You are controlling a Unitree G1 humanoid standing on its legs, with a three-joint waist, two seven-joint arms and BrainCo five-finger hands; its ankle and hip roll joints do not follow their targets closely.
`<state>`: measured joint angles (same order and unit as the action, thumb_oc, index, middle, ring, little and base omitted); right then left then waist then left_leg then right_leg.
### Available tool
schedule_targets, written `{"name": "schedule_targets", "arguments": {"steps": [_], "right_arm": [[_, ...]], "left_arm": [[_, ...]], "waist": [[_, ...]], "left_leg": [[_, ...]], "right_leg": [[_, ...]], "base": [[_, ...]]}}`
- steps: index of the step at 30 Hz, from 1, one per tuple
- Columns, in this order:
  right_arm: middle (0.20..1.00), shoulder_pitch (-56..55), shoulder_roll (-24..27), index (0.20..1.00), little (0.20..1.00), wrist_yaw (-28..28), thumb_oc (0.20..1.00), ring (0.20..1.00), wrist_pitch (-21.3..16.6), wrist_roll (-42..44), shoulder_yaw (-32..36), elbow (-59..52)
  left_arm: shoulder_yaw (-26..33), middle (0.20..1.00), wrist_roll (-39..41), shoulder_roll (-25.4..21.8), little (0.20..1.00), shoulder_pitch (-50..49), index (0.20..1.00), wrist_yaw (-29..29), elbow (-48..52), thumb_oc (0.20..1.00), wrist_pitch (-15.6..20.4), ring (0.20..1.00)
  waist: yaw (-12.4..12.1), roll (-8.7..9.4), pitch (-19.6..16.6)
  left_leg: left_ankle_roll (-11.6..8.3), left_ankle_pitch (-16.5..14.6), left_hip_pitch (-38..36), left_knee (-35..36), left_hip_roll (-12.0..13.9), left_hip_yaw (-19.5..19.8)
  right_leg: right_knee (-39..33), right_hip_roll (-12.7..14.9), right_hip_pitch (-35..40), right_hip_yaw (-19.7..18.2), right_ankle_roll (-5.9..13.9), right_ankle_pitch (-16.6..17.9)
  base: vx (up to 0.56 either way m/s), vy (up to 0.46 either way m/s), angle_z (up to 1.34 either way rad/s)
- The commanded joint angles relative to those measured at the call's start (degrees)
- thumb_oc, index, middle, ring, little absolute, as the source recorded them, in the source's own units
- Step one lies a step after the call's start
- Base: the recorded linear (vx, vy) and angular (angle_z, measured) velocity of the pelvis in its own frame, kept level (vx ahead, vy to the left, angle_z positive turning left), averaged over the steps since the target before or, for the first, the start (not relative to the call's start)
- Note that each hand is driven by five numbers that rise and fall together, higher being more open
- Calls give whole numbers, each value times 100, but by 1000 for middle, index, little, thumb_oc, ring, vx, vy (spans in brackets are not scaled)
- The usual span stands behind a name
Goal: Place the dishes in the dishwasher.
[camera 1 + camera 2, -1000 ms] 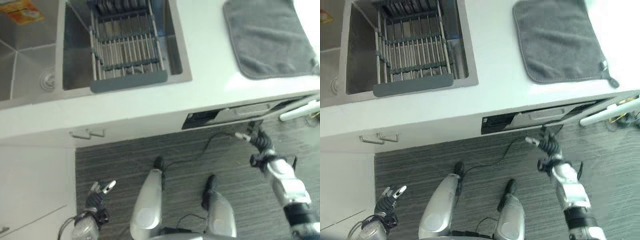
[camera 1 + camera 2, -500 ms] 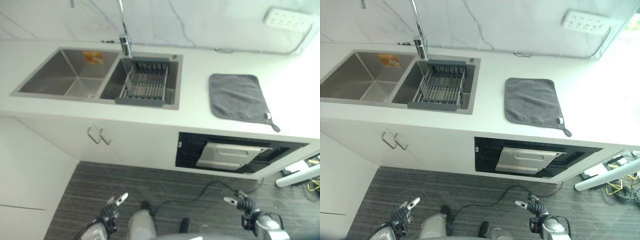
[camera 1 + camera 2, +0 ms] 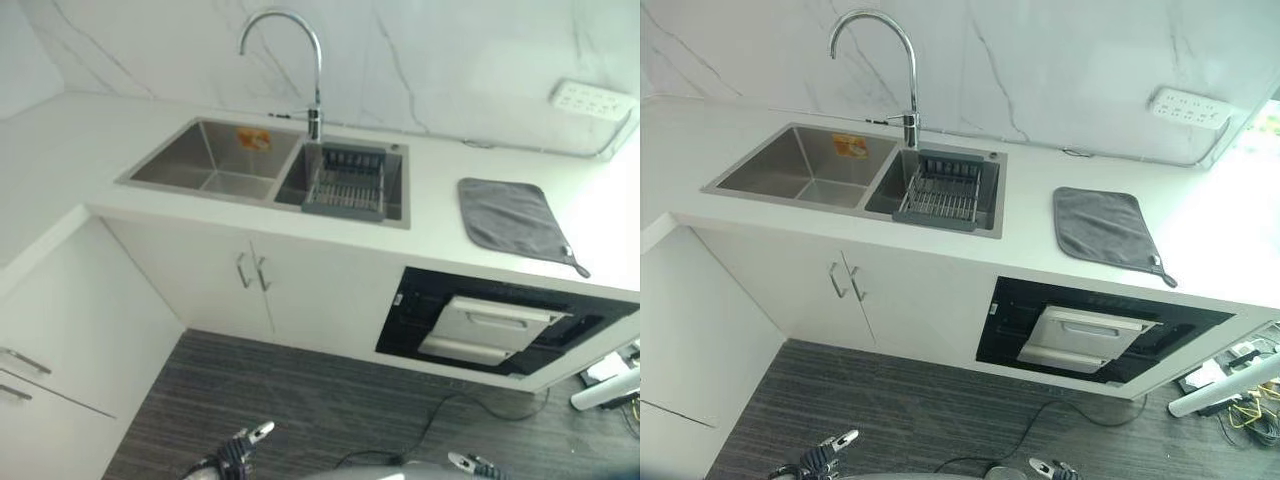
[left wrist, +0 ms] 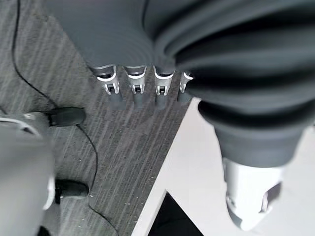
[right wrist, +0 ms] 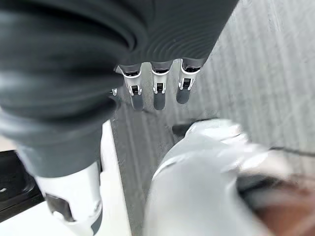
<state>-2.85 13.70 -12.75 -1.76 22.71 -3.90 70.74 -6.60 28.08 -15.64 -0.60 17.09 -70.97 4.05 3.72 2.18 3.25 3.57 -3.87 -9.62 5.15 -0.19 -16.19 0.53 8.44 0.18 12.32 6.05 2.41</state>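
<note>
**White counter, dishwasher ajar, both hands low and empty**

White stone counter (image 3: 970,245) and veined marble wall now sit slightly lower in frame and a little farther off than 0.5 s ago; the whole scene has shifted, so the head camera has tilted up and back, not the fixtures. A second ago the view looked almost straight down on the rack and cloth. Relative layout of things unchanged.

Steel double sink (image 3: 805,175): matte brushed basins, an orange sticker in the left one. A curved chrome tap (image 3: 875,60) stands behind the divider. In the right basin, a wire rack (image 3: 940,195) with grey end bars; no dishes can be made out in it. Grey cloth (image 3: 1100,228), soft pile, lies flat on the counter to the right of the sink, well apart from it.

Dishwasher (image 3: 1085,340): black glossy recess under the counter below the cloth, its silver drawer front tilted out, partly open.

Dark ribbed carpet floor.

Left hand (image 4: 135,86): fingers straight, hanging over the floor, holding nothing. Right hand (image 5: 157,86): fingers straight, likewise empty. Both show at the bottom edge of the eye views, lower in frame than before.
</note>
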Motion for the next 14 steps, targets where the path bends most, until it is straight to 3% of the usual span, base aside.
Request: {"name": "schedule_targets", "arguments": {"steps": [1, 8, 14], "right_arm": [[1000, 433, 152, 1000, 1000, 32, 1000, 1000, 85, 81, 72, 303], [1000, 441, 35, 1000, 1000, -2, 1000, 1000, 318, -26, 25, 552], [1000, 480, 31, 1000, 1000, -97, 1000, 1000, 258, -39, -43, 526]], "left_arm": [[146, 1000, 18, 107, 1000, 330, 1000, 55, -230, 1000, 150, 1000], [274, 1000, -51, 233, 1000, 244, 1000, 5, -440, 1000, 93, 1000], [319, 1000, -1, 248, 1000, 270, 1000, -67, -405, 1000, 243, 1000]], "waist": [[-11, -84, -91], [-25, -101, -288], [-42, -90, -367]], "left_leg": [[-380, 331, 210, -15, 24, 420], [-376, 296, 66, -15, 78, 408], [-396, 285, 17, -15, 100, 428]], "right_leg": [[-78, -214, 331, -166, 47, 68], [-148, -283, 570, -179, -32, -49], [-203, -320, 670, -161, -55, -74]], "base": [[53, -59, 5], [33, -52, -6], [3, -5, 0]]}}
